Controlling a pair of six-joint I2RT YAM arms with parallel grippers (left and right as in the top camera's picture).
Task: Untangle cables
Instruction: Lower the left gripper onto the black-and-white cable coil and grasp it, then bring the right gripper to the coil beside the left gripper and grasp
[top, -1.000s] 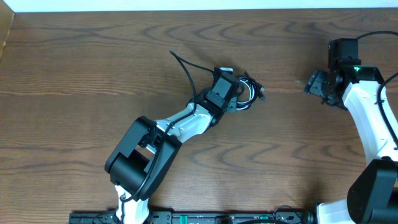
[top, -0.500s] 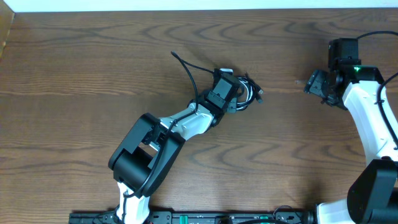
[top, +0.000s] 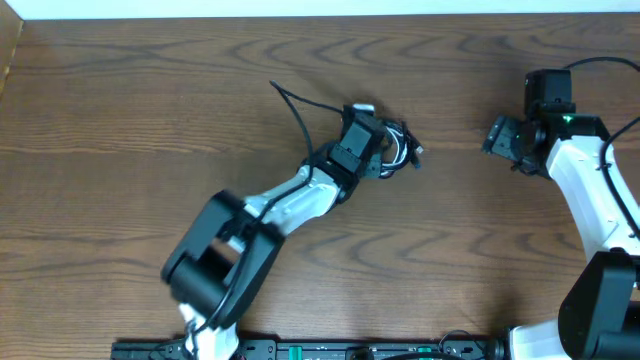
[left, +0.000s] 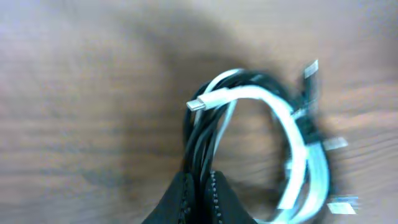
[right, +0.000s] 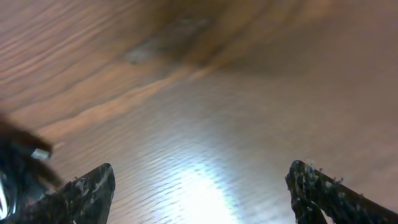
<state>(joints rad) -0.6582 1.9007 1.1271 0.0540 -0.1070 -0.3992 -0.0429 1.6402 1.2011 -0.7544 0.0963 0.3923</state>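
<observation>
Left wrist view: my left gripper (left: 198, 190) sits at the bottom centre, fingers pressed together on strands of the black cable (left: 202, 140). The white cable (left: 293, 134) loops with the black one in a single coil at mid-frame, and its plug end (left: 198, 104) points left. In the overhead view, the coil is held over the wooden table (top: 150, 100) just above frame centre. My right gripper (right: 199, 186) is spread wide above the wood at the right edge, well apart from the coil.
</observation>
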